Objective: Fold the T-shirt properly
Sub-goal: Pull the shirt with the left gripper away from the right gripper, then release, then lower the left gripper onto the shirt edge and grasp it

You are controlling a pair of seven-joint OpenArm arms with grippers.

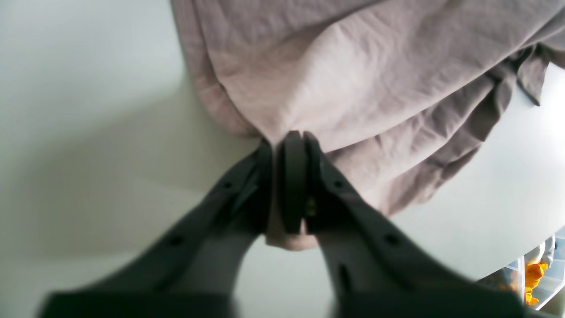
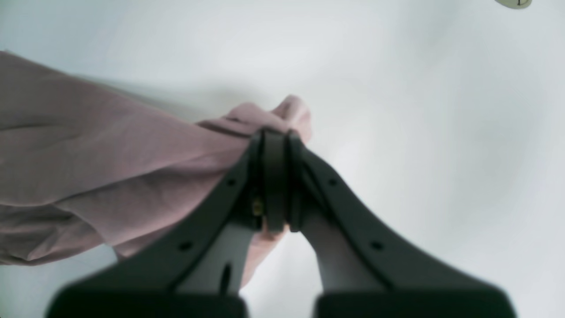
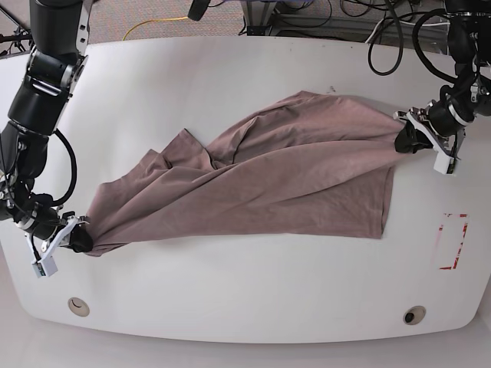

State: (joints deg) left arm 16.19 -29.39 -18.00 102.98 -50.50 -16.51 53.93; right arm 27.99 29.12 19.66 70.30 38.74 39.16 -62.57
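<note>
The mauve T-shirt (image 3: pixel 268 176) lies stretched slantwise over the white table (image 3: pixel 230 69), from near left to far right, with folds and wrinkles through its middle. My left gripper (image 3: pixel 406 136) holds its far right corner. In the left wrist view the left gripper (image 1: pixel 289 137) has its jaws nearly together, with a strip of the T-shirt (image 1: pixel 353 66) pinched between them. My right gripper (image 3: pixel 77 239) sits at the near left end. In the right wrist view the right gripper (image 2: pixel 274 132) is shut on a bunched corner of the T-shirt (image 2: pixel 88 154).
Red tape marks (image 3: pixel 453 241) sit on the table's right side. Two round holes (image 3: pixel 77 307) (image 3: pixel 414 315) lie near the front edge. Cables (image 3: pixel 337 15) run behind the table. An orange object (image 1: pixel 534 274) shows past the table's edge.
</note>
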